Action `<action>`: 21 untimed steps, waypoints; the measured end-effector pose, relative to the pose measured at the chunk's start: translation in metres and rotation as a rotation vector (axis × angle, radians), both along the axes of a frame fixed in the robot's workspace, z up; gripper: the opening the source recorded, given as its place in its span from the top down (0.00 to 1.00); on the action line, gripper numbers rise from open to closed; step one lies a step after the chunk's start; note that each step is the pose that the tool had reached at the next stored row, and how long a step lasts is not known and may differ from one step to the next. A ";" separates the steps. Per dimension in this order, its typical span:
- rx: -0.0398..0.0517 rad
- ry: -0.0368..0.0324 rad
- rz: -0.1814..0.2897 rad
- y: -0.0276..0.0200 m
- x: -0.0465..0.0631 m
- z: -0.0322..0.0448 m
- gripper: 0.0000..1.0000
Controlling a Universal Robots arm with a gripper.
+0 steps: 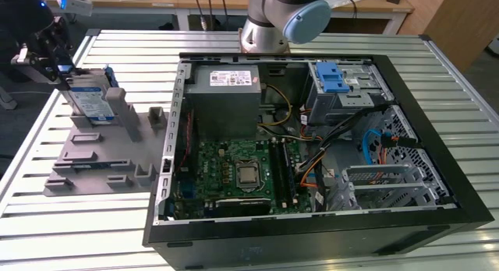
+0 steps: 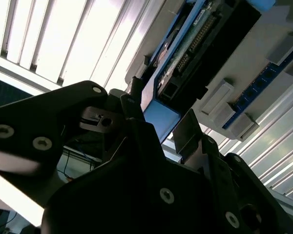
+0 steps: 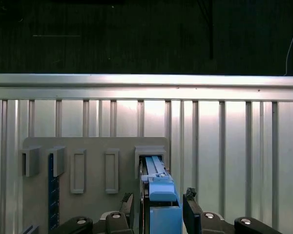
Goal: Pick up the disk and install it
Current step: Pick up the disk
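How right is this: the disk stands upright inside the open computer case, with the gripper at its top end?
Wrong place. In the exterior view the disk stands upright in the grey holder beside the computer case, with the gripper at its top end.

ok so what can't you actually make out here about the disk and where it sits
- The disk's upper corner: in the exterior view, the gripper covers it.
- Its label face: in the first wrist view the disk is seen edge-on.
- Its bottom end: in the exterior view it is sunk in the grey holder's slot.
- Bays in the computer case: cables cross them.
- The arm: cut off by the exterior view's top edge.
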State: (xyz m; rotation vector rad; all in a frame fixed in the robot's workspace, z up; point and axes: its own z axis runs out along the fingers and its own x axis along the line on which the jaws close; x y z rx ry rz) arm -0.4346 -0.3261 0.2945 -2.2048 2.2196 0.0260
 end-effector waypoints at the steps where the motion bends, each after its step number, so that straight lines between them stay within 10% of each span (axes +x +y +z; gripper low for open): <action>1: 0.0000 0.0001 0.000 0.0000 0.000 -0.0039 0.48; 8: 0.0000 0.0001 0.000 0.0000 0.000 -0.0044 0.64; 21: -0.0001 0.0000 0.000 0.0000 0.000 -0.0042 0.56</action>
